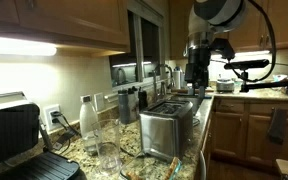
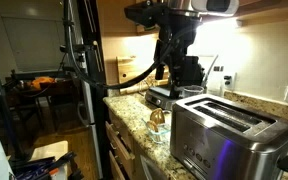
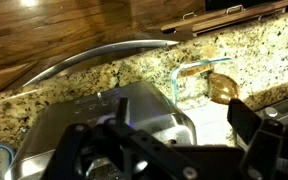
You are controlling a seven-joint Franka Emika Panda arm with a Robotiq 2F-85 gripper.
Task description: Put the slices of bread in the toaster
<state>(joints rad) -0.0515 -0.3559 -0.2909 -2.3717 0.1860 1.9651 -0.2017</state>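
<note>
Brushed-steel toaster [image 1: 169, 128] sits lower centre, fingers [image 3: 252, 125] spread wide and empty; brown piece [image 3: 221, 88] at right, likely bread, judged light, soft, crumbly: pinch gently across its flat faces.

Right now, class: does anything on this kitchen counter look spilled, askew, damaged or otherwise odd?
Nothing stands out. The toaster stands upright on the counter, the clear bottle and glass near it are upright, and no spill or damage shows, though the dim light hides fine detail.
</note>
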